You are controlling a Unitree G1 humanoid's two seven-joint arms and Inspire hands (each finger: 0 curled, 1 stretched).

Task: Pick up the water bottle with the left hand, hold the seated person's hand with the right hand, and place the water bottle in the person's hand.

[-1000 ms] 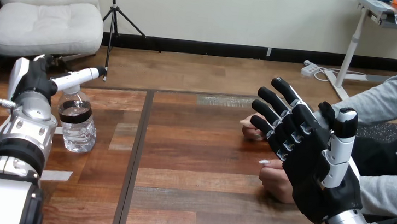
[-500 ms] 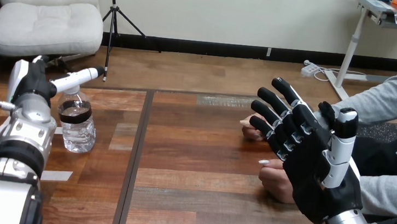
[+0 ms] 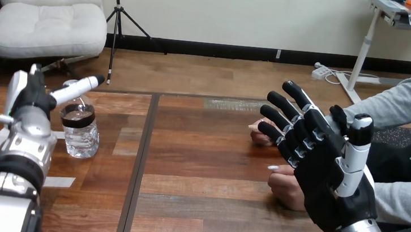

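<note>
A clear water bottle (image 3: 80, 128) with a dark label stands upright on the wooden table (image 3: 200, 206) at the left. My left hand (image 3: 33, 92) is just left of it, one straight white finger (image 3: 78, 88) reaching over the cap; the hand is open and nothing is gripped. My right hand (image 3: 325, 173) is raised at the right, open, its fingers spread and straight. Behind it the person's two hands rest on the table: the farther hand (image 3: 259, 134) and the nearer hand (image 3: 286, 187). My right hand partly hides both; I cannot tell whether it touches them.
A dark seam (image 3: 141, 161) runs front to back through the table just right of the bottle. Pale tape strips (image 3: 59, 181) lie on the table near my left forearm. The person's grey sleeves (image 3: 405, 200) come in from the right edge.
My left hand has shifted slightly left and lower beside the bottle, its straight finger still over the cap. The right hand and the person's hands have barely moved.
</note>
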